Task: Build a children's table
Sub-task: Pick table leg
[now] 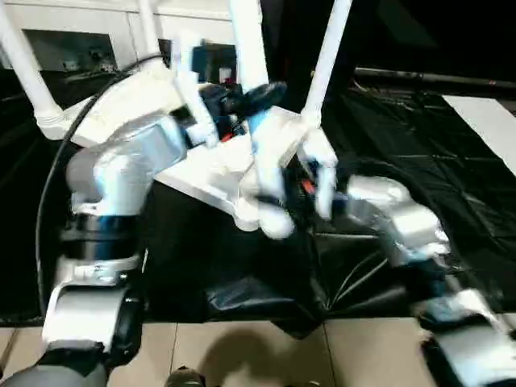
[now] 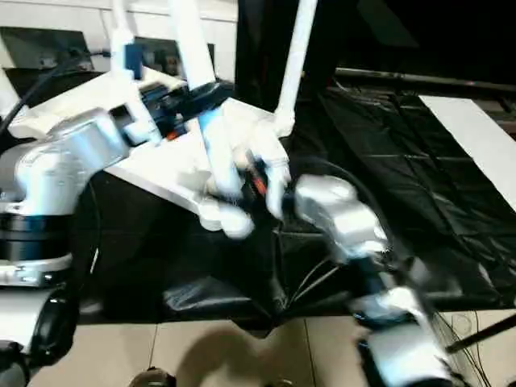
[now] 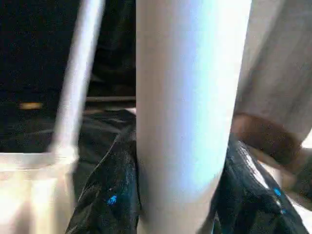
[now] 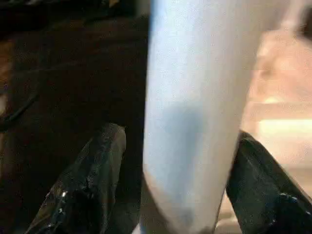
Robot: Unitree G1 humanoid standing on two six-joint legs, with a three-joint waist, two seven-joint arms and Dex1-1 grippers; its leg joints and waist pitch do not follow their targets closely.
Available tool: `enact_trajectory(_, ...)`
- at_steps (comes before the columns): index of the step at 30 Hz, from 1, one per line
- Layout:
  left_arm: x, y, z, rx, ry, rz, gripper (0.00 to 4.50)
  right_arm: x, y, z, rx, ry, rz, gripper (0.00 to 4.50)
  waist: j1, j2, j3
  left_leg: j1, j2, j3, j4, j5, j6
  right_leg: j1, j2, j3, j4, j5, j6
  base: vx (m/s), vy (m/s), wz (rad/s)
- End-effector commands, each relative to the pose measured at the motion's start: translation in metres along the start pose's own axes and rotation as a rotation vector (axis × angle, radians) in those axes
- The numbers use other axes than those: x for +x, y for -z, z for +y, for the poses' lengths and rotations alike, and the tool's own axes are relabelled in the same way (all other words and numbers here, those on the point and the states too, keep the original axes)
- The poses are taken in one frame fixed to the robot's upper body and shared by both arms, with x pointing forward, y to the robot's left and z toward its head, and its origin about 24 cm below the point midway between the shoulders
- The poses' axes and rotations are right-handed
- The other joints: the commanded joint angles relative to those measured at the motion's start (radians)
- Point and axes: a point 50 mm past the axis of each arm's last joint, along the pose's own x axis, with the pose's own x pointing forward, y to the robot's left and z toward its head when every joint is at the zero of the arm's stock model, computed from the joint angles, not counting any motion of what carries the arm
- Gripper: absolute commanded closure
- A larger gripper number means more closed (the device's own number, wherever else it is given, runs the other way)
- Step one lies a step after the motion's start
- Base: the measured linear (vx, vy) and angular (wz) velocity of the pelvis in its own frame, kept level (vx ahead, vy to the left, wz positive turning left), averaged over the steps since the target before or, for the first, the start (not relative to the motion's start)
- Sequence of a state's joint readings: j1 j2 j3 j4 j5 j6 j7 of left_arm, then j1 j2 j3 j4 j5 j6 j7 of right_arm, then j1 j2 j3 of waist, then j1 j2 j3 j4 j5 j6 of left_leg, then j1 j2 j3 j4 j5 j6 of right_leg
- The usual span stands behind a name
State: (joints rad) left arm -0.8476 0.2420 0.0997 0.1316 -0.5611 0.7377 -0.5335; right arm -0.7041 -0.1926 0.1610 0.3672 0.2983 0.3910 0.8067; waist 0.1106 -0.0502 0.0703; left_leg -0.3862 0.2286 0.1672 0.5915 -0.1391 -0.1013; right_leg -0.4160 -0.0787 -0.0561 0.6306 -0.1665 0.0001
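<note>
The children's table lies upside down: its white tabletop (image 1: 201, 173) rests on a black sheet, with white legs (image 1: 326, 64) rising from the corners. One long white leg (image 1: 246, 48) stands tilted over the near corner socket (image 1: 274, 222). My left gripper (image 1: 254, 101) is shut on this leg high up, and both black fingers (image 3: 112, 195) press its sides. Lower down, my right gripper (image 1: 310, 181) is open around the same leg (image 4: 195, 122), with a gap beside one finger (image 4: 92, 190). Whether the leg's foot sits inside the socket is hidden.
The crumpled black sheet (image 1: 419, 145) covers the floor under the table. Beige tiles (image 1: 242, 355) lie nearest to me. A white cabinet (image 1: 81, 32) stands at the back left, and a white strip (image 1: 492, 121) lies at the far right. A black cable (image 1: 56, 169) loops by my left arm.
</note>
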Motion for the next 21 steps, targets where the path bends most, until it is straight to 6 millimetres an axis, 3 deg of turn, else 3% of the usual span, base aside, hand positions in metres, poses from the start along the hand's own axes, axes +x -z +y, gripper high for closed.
enact_trajectory(1,0.007,-0.007,-0.010,0.061,-0.015,-0.014,2.78,0.004,-0.001,-0.006,0.024,0.103,-0.003,1.46,-0.002,0.005,-0.086,0.018,-0.009,0.012,-0.061,-0.216,-0.046,0.054,-0.040,0.030,-0.069,-0.218,-0.156,0.000,0.000,0.00)
enact_trajectory(7,0.014,-0.005,-0.020,0.106,-0.050,-0.005,2.78,0.026,0.006,-0.003,0.025,0.271,0.007,1.64,-0.002,0.006,-0.086,0.017,-0.010,0.012,-0.063,-0.221,-0.056,0.053,-0.038,0.029,-0.067,-0.194,-0.160,0.000,0.000,0.00)
enact_trajectory(12,0.014,-0.006,-0.018,0.122,-0.075,-0.008,2.78,0.029,0.005,-0.001,0.023,0.297,0.008,2.06,-0.004,0.007,-0.084,0.018,-0.012,0.011,-0.065,-0.248,-0.064,0.052,-0.036,0.030,-0.072,-0.229,-0.121,0.000,0.000,0.00)
enact_trajectory(19,0.012,-0.006,-0.016,0.130,-0.107,-0.017,2.78,0.029,0.002,0.000,0.014,0.281,-0.013,2.61,-0.005,0.005,-0.085,0.017,-0.013,0.013,-0.063,-0.238,-0.059,0.053,-0.035,0.030,-0.071,-0.207,-0.124,0.000,0.000,0.00)
enact_trajectory(21,0.010,-0.007,-0.019,0.078,-0.035,-0.023,2.22,0.026,-0.002,0.003,0.024,0.209,-0.043,2.63,-0.005,0.004,-0.085,0.017,-0.013,0.013,-0.063,-0.240,-0.053,0.055,-0.035,0.030,-0.071,-0.207,-0.127,0.000,0.000,0.00)
